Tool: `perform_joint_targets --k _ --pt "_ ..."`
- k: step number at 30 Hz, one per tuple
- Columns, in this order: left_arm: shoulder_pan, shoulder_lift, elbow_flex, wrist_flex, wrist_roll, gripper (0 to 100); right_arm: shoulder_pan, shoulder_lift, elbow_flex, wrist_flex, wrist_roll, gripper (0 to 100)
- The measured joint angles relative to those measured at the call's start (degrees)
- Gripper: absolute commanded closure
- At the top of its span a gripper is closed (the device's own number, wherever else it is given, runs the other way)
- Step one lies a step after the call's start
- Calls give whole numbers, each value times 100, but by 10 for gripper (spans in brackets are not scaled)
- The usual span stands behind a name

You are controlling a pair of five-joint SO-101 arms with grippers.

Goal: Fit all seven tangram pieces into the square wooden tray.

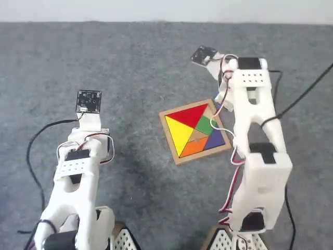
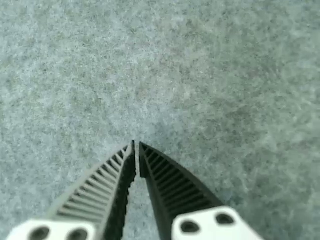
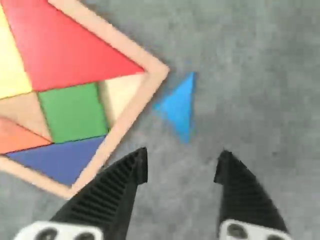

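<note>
The square wooden tray (image 1: 204,155) lies on the grey carpet and holds a red triangle (image 1: 188,115), a yellow triangle (image 1: 178,133), a green square (image 1: 204,125), an orange piece (image 1: 193,148) and a dark blue piece (image 1: 215,141). In the right wrist view a small triangular slot (image 3: 121,91) by the tray's corner is bare wood. A light blue triangle (image 3: 177,106) lies flat on the carpet just outside that corner of the tray (image 3: 122,119). My right gripper (image 3: 183,156) hangs open a little short of it, holding nothing. My left gripper (image 2: 136,145) is shut and empty over bare carpet.
The left arm (image 1: 78,166) stands well to the left of the tray, with open carpet between them. The right arm (image 1: 255,120) reaches over the tray's right corner. Cables trail beside both arms. The carpet's far edge meets a pale wall.
</note>
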Motion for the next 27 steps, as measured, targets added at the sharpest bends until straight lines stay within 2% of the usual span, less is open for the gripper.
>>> perform_joint_targets --k 3,9,27 --pt "0 0 0 0 0 985 0 369 -193 0 264 694" --pt "0 0 0 0 0 985 0 457 -290 0 668 698" --pt "0 0 0 0 0 985 -167 1222 -299 -598 651 699"
